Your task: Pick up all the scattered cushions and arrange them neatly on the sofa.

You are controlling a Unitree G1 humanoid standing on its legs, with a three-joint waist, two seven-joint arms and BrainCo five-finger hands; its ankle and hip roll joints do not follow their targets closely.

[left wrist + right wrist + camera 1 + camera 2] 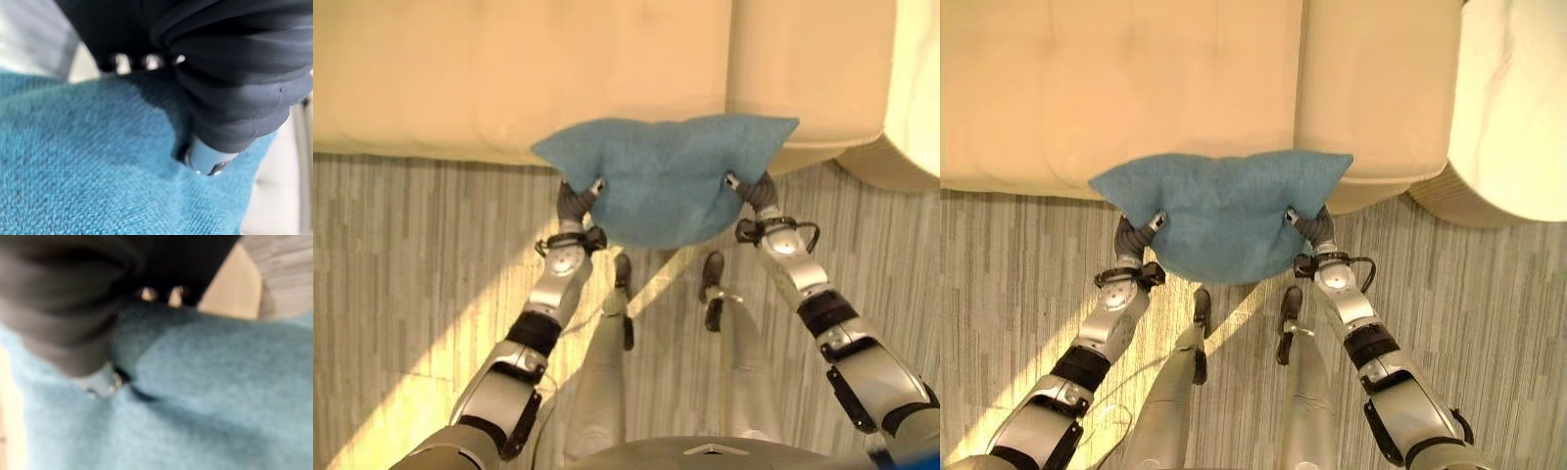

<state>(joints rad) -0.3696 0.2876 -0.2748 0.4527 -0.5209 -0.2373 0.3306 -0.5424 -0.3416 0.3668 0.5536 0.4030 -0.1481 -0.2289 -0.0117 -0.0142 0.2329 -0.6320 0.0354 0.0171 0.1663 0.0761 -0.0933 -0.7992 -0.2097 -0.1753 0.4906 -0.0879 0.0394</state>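
Observation:
A blue cushion (pixel 666 181) hangs in the air over the front edge of the cream sofa (pixel 460 78), its top corners held above the seat edge. My left hand (pixel 579 199) grips the cushion's lower left side and my right hand (pixel 751 188) its lower right side. In the left wrist view the thumb (pixel 205 156) sinks into the blue cloth (pixel 98 171). The right wrist view shows the same: its thumb (pixel 100 382) presses into the cushion (pixel 220 396). The other fingers of both hands are hidden behind the cushion.
The sofa seat is divided by a seam from its right armrest. A pale rounded piece of furniture (pixel 1518 98) stands just right of the sofa. Grey striped wood floor (pixel 411 255) lies in front, with a patch of sunlight at lower left.

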